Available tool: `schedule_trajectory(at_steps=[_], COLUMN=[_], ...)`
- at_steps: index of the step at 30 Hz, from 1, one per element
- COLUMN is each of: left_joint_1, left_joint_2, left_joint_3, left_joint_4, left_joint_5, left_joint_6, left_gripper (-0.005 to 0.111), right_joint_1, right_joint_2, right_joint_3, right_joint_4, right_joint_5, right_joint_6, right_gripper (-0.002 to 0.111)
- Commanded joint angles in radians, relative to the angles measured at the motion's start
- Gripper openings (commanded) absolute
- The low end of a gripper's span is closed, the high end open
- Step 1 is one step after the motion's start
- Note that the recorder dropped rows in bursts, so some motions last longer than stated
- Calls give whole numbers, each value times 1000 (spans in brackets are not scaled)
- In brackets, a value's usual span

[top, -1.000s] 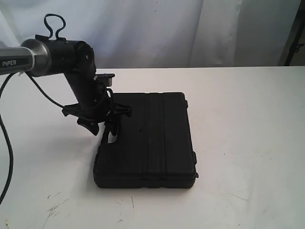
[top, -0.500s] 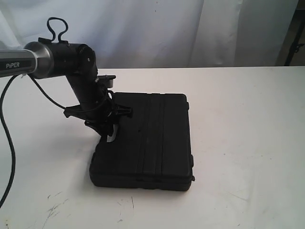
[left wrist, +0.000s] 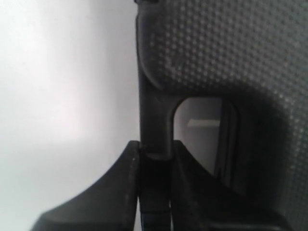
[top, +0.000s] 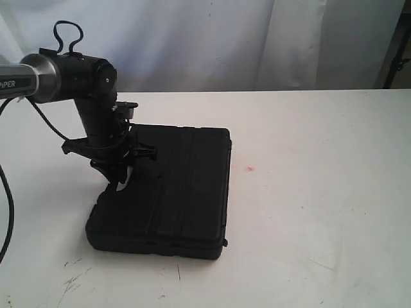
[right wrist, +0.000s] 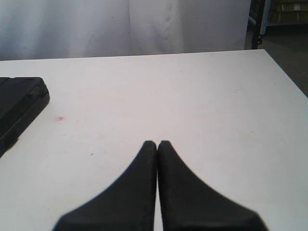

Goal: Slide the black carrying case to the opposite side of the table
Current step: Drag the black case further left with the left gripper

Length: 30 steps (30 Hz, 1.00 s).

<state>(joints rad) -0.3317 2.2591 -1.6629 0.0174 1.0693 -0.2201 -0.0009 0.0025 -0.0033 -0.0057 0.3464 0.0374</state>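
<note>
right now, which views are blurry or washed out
Exterior view: fairly sharp and evenly lit, though the black carrying case loses detail in its dark surface. Left wrist view: too close, left gripper soft-edged, table blown to white glare. Right wrist view: right gripper out of focus, table beyond clear.

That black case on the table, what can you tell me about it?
The black case is a flat, rectangular box of what looks like dimpled plastic, ribbed lengthwise on its lid, closed and lying flat on the white table. Its cut-out handle, on the left arm's side, is pinched by the left gripper.
</note>
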Motion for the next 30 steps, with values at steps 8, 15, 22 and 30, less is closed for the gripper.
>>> schedule_trajectory(at_steps=[8,15,22,30], left_joint_1=[129,175,242,282], left_joint_2=[-3,-3,-38,-54], left_joint_3=[-3,-1,56,58], left_joint_4=[45,91,140,97], left_joint_5=[32,56,24,2], left_joint_6=[11,19,19,102], left_gripper=[0,0,0,0], right_joint_1=[-7,-7,-7,-7], right_joint_2=[-3,-3,-3,-3], right_joint_3=[3,3,3,3], right_joint_4=[-6,-6,-6,-6], right_joint_5=[-1,-1,-1,-1], right_joint_6=[-1,-1,-1,-1], right_gripper=[0,0,0,0])
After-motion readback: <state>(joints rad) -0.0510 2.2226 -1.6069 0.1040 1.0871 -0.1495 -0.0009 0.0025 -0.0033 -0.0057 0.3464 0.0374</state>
